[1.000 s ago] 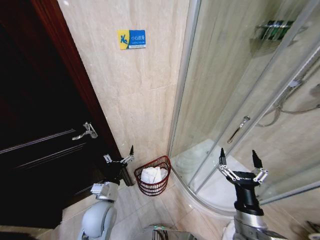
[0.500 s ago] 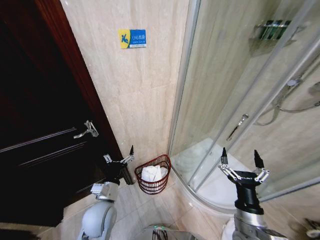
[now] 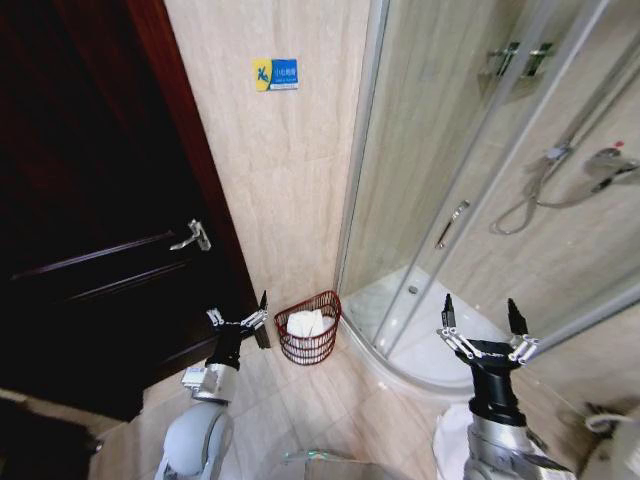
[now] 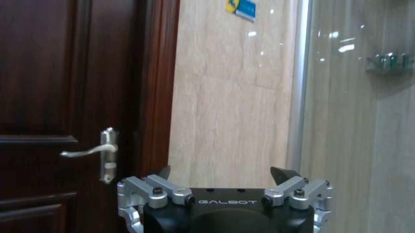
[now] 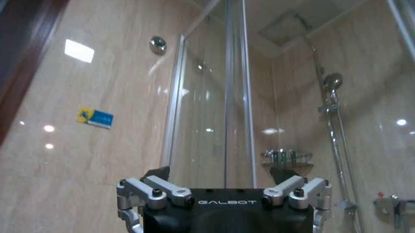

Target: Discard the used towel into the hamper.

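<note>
- Here, a small round dark red-brown wire hamper point(image 3: 308, 341) stands on the tiled floor against the beige wall, between a dark wooden door point(image 3: 90, 250) and a glass shower enclosure point(image 3: 480, 200).
- A crumpled white towel point(image 3: 306, 323) lies inside it.
- Left pincer point(image 3: 240, 316), released, hovers just beside the hamper.
- Right pincer point(image 3: 480, 322), released, hangs well apart.

The small round dark red-brown wire hamper point(image 3: 308, 340) stood on the floor against the far beige tiled wall point(image 3: 285, 180), between the dark wooden door point(image 3: 100, 230) on its left and the curved glass shower enclosure point(image 3: 470, 200) on its right, with a folded white towel point(image 3: 306, 323) inside it.
</note>
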{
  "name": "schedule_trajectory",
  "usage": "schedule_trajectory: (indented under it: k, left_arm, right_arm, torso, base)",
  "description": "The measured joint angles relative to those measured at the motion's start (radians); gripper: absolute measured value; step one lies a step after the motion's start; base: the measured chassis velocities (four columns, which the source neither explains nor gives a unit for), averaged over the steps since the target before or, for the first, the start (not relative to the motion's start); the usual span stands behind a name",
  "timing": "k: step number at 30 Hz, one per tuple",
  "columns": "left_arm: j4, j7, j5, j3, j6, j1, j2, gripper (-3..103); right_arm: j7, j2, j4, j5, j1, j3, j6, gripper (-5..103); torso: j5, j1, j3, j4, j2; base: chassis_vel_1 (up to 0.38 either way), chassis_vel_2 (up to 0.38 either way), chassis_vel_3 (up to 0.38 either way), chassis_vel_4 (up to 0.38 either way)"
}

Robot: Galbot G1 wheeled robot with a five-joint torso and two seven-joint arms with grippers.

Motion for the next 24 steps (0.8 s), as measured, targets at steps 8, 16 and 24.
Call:
schedule_trajectory:
  k: [8, 16, 24]
  left_arm:
    - [0.0, 0.0, 0.0, 0.0, 0.0, 0.0, 0.0, 100]
    - [0.0, 0.0, 0.0, 0.0, 0.0, -0.001, 0.0, 100]
    - [0.0, 0.0, 0.0, 0.0, 0.0, 0.0, 0.0, 100]
  right_arm:
    - [0.0, 0.0, 0.014, -0.001, -0.003, 0.001, 0.0, 100]
    - [-0.003, 0.0, 0.018, -0.002, -0.004, -0.003, -0.003, 100]
    - [-0.005, 0.004, 0.019, -0.003, -0.006, -0.005, -0.005, 100]
  torso:
    - [-0.0003, 0.002, 0.001, -0.0001, -0.001]
    - [-0.0001, 0.003, 0.001, 0.0001, -0.001]
    - [-0.0002, 0.001, 0.0, 0.0, -0.001]
  base:
    - [0.058, -0.033, -0.064, 0.061]
    - [-0.054, 0.04, 0.051, -0.046]
    - [0.001, -0.03, -0.032, 0.001]
